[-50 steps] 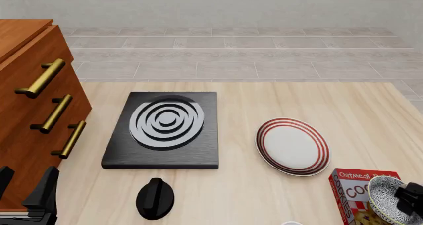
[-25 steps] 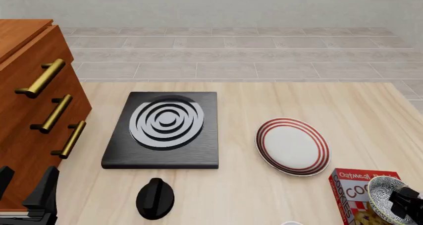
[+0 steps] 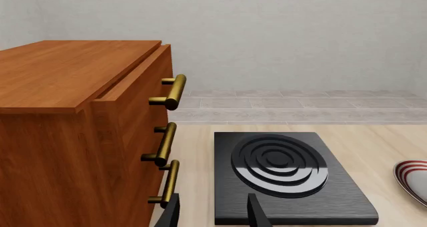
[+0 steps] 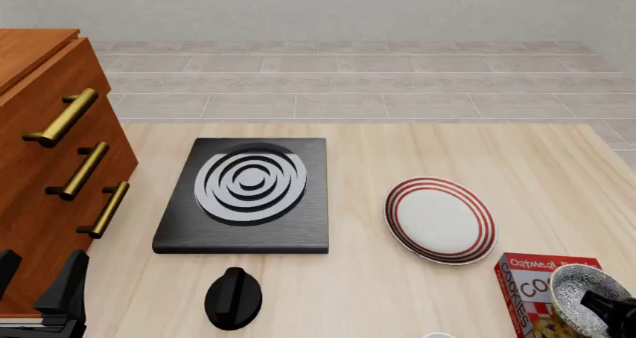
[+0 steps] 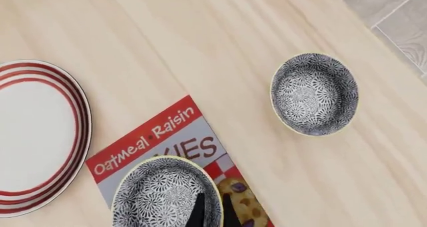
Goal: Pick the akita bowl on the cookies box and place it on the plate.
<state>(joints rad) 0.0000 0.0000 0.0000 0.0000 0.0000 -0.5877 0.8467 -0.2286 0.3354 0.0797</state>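
Observation:
The akita bowl (image 5: 160, 197) sits on the red cookies box (image 5: 150, 139), at the table's near right (image 4: 582, 286). My right gripper (image 5: 213, 213) is down at the bowl's near-right rim. Its two fingers are drawn close together, one inside the rim and one outside, shut on the rim. In the front view only the dark gripper body (image 4: 614, 310) shows, at the bowl's edge. The plate (image 4: 439, 219), white with red rings, lies empty just beyond and left of the box. My left gripper (image 3: 212, 217) hangs open at the near left, by the cabinet, holding nothing.
A second speckled bowl (image 5: 313, 94) rests on the bare table to the right of the box. A black stove (image 4: 243, 196) with grey rings lies mid-table, and a black knob (image 4: 234, 297) sits in front of it. A wooden drawer cabinet (image 4: 50, 167) fills the left side.
My right gripper has sunk lower onto the bowl's rim, and the bowl has shifted slightly. The left arm has not moved.

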